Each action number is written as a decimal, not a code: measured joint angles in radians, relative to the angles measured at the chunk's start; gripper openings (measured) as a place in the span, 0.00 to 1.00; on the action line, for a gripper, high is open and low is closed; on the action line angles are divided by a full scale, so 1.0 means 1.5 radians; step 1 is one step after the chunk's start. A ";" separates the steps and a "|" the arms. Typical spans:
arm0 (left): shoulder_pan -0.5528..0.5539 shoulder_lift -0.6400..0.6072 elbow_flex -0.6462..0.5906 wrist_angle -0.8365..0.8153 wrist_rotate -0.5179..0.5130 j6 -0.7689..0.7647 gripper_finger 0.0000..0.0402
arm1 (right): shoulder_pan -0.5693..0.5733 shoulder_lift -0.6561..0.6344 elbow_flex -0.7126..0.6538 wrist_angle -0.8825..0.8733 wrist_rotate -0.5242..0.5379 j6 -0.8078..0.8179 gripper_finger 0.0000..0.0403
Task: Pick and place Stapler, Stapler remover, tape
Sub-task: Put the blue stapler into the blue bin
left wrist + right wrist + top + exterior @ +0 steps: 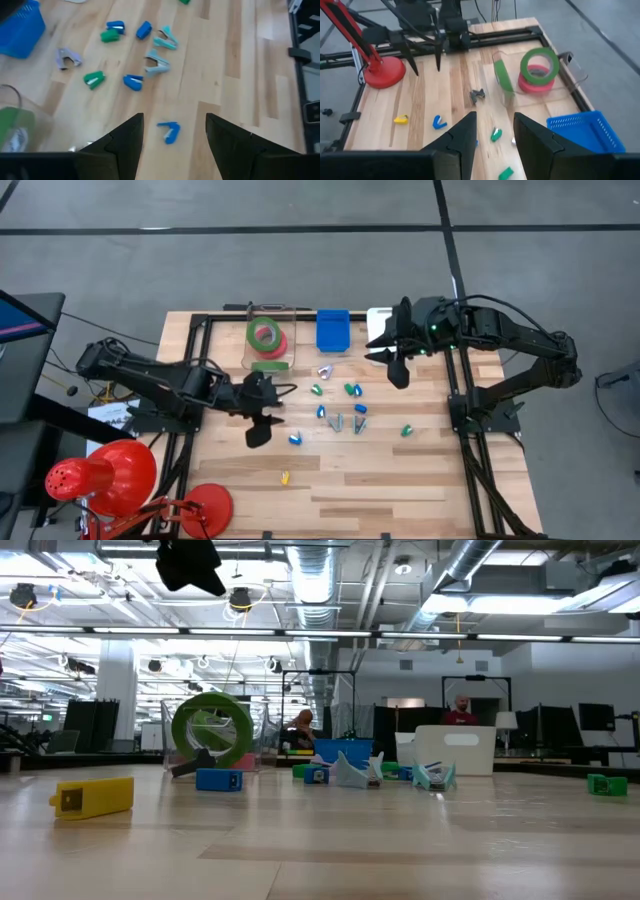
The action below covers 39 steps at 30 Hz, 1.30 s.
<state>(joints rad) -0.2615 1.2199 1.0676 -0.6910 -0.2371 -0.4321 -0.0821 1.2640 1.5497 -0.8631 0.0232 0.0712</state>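
Note:
Two green tape rolls and one red-pink roll sit in a clear tray [267,345] at the far side. One green roll [539,64] lies on the red-pink one [536,84]; the other green roll [503,76] stands on edge against the tray's wall. Small blue and green staplers [350,389] and pale stapler removers [337,421] lie scattered mid-table. My left gripper [268,412] hovers open above the table left of them, with a blue stapler [169,132] below its fingers. My right gripper [390,357] hangs open, high at the far right.
A blue basket [333,330] and a white box [379,319] stand at the far edge. A yellow piece [285,477] lies alone toward the near edge, and a silver remover [324,370] lies near the tray. A red lamp [110,475] stands at the table's near left corner.

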 joint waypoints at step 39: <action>0.033 0.287 0.000 0.105 0.137 0.435 0.73 | 0.112 0.000 0.000 -0.058 0.002 0.058 0.30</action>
<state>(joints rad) -0.2112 1.6508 1.0676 -0.5332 -0.0321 0.2199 0.0856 1.2640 1.5497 -0.9501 0.0261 0.1589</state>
